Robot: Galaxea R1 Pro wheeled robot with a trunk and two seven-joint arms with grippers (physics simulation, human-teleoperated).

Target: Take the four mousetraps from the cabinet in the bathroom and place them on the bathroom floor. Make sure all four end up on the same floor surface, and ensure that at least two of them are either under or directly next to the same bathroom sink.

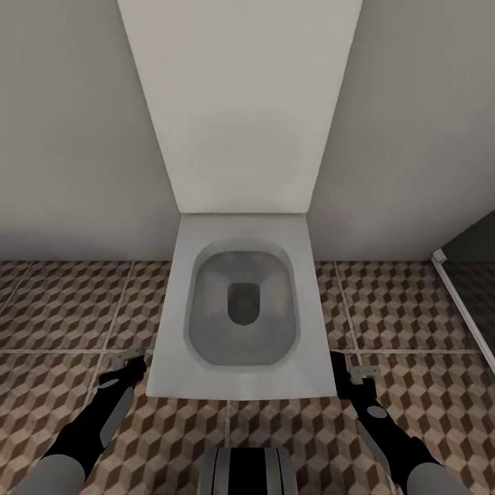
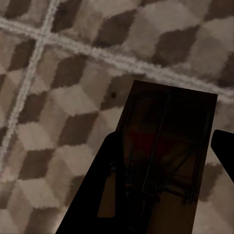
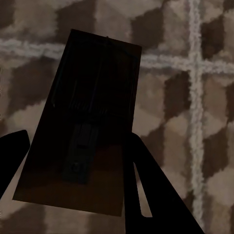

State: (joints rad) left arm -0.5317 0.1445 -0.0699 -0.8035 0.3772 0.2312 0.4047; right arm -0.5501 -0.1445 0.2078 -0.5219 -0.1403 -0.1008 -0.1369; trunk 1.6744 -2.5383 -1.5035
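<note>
In the head view, a white toilet (image 1: 237,302) is seen from above against a pale wall, its lid raised and its bowl holding nothing but grey water at the drain. It stands on the bathroom floor (image 1: 62,309) of cube-patterned tiles. The left gripper (image 1: 128,359) is held low beside the toilet's near left corner, and the right gripper (image 1: 361,375) beside its near right corner; a small flat piece is seen at each tip. A dark panel with a white frame (image 1: 467,309) is seen at the far right. In the left wrist view, a mousetrap (image 2: 168,146) is clamped between the two dark fingers (image 2: 105,195), its wire parts and a red patch facing the camera, with the floor tiles and grout lines behind it. In the right wrist view, a second mousetrap (image 3: 85,126) is gripped likewise between the right fingers (image 3: 151,195), held tilted above a crossing of grout lines.
</note>
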